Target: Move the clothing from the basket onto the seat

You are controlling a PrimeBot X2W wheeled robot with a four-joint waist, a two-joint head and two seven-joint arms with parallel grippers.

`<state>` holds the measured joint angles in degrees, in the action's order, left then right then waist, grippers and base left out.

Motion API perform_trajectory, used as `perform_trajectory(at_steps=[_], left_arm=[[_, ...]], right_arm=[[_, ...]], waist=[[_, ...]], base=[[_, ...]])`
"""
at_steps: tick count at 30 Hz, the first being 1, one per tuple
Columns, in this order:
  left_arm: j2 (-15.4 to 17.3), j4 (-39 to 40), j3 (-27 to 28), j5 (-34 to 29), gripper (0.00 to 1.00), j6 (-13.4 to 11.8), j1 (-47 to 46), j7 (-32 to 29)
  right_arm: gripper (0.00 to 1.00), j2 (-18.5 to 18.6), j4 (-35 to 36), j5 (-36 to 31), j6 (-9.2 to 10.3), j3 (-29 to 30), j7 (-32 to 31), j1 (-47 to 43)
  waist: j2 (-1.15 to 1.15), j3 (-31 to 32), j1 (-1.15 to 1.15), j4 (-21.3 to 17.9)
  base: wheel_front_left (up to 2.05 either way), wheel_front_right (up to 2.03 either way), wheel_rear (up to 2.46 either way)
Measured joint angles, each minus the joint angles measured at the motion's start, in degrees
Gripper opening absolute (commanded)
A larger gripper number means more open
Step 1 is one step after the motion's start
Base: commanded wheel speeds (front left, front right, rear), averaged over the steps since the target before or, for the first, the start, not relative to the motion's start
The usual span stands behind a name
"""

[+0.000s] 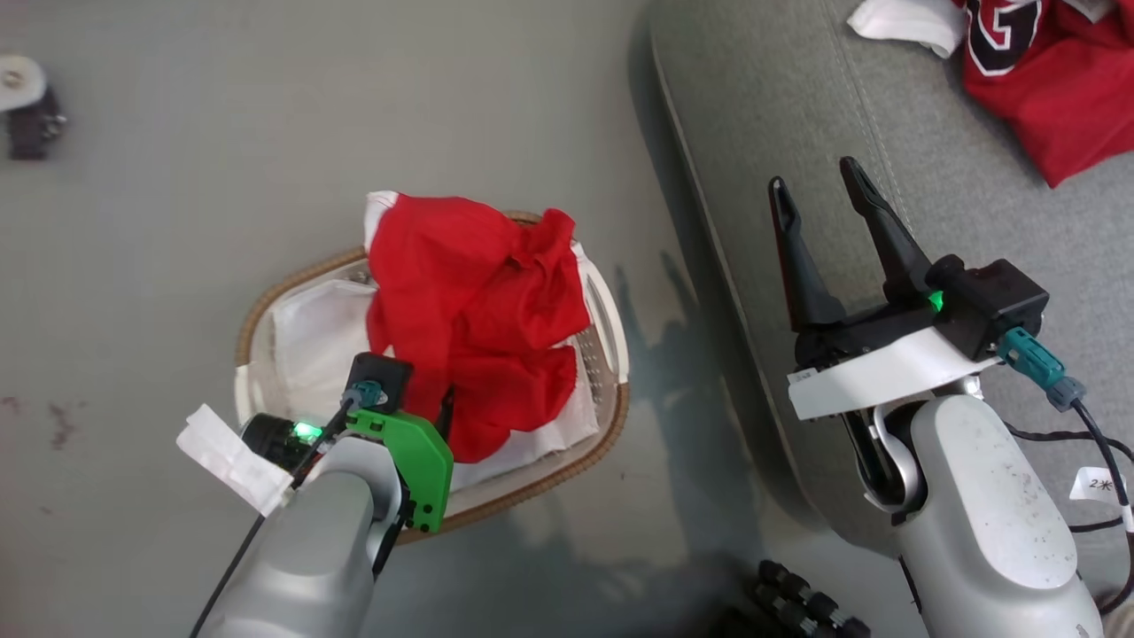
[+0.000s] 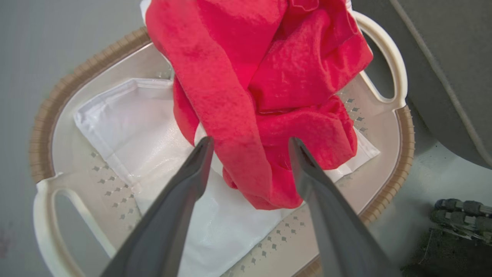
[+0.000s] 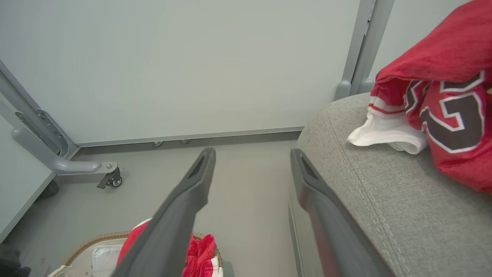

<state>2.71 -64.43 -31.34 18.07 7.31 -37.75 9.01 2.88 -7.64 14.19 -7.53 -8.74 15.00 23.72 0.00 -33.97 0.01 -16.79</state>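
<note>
The plain red garment (image 1: 478, 310) lies bunched in the basket (image 2: 40, 130), on the white liner (image 2: 130, 123). Its upper folds drape over the far rim. The lettered red garment (image 1: 1054, 89) lies on the seat (image 1: 797, 133), well apart from the basket. The basket stands on the grey floor (image 1: 266, 115), just beside the seat's edge.

My left fingers (image 2: 180, 196) are spread wide above the basket, one on each side of the plain garment's lower fold. I cannot tell whether they touch it. The left wrist view shows this spread. In the head view my forearm and its green bracket (image 1: 416, 452) hide most of it.

My right fingers (image 1: 886, 230) are spread wide and hold nothing, over the seat's near edge. The right wrist view adds the lettered garment's white striped cuff (image 3: 384, 130). It also shows a pale wall panel (image 3: 192, 69) and a castered frame (image 3: 96, 169) beyond the floor.
</note>
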Motion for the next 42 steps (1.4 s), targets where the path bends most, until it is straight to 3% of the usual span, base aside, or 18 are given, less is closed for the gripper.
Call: perform_trajectory(at_steps=[14, 27, 28, 30, 31, 32, 33, 42], left_arm=[[1.43, -6.54, 0.52, 1.01, 1.0, -1.52, -6.94, -0.59], [3.3, -8.55, 0.68, 1.99, 1.0, -4.69, -9.31, -2.52], [3.35, -8.6, 0.67, 2.03, 0.85, -4.82, -9.37, -2.8], [3.38, -8.75, 0.64, 2.18, 0.45, -5.22, -9.4, -3.18], [3.38, -8.79, 0.6, 2.31, 0.33, -5.38, -9.4, -3.32], [3.42, -8.86, 0.56, 2.38, 0.11, -5.54, -9.4, -3.43], [3.43, -8.89, 0.46, 2.4, 0.0, -5.66, -9.4, -3.49], [2.66, -9.09, -0.37, 2.92, 0.0, -4.72, -9.29, -1.36]], right_arm=[[1.0, -0.04, 2.36, 0.83, 0.0, -2.33, 0.0, 2.65], [1.0, -0.05, 3.38, 1.49, 0.0, -3.02, 0.0, 4.02], [1.0, -0.04, 3.44, 1.52, 0.0, -2.99, 0.0, 4.02], [1.0, -0.05, 3.52, 1.71, 0.0, -2.99, 0.0, 4.03], [1.0, -0.04, 3.52, 1.87, 0.0, -3.01, 0.0, 4.03], [1.0, -0.04, 3.52, 1.93, 0.0, -3.1, 0.0, 4.03], [1.0, -0.05, 3.52, 2.0, 0.0, -3.19, 0.0, 4.03], [1.0, -0.05, 2.78, 2.3, 0.0, -2.83, 0.0, 4.05]], waist=[[0.0, -10.47, 0.0, -4.86], [0.0, -14.71, 0.0, -6.69], [0.0, -14.87, 0.0, -6.78], [0.0, -15.18, 0.0, -6.96], [0.0, -15.26, 0.0, -7.03], [0.0, -15.33, 0.0, -7.1], [0.0, -15.37, 0.0, -7.17], [0.0, -14.39, 0.0, -6.81]], base=[[0.0, 0.0, 0.0], [0.0, 0.0, 0.0], [0.0, 0.0, 0.0], [0.0, 0.0, 0.0], [0.0, 0.0, 0.0], [0.0, 0.0, 0.0], [0.0, 0.0, 0.0], [0.0, 0.0, 0.0]])
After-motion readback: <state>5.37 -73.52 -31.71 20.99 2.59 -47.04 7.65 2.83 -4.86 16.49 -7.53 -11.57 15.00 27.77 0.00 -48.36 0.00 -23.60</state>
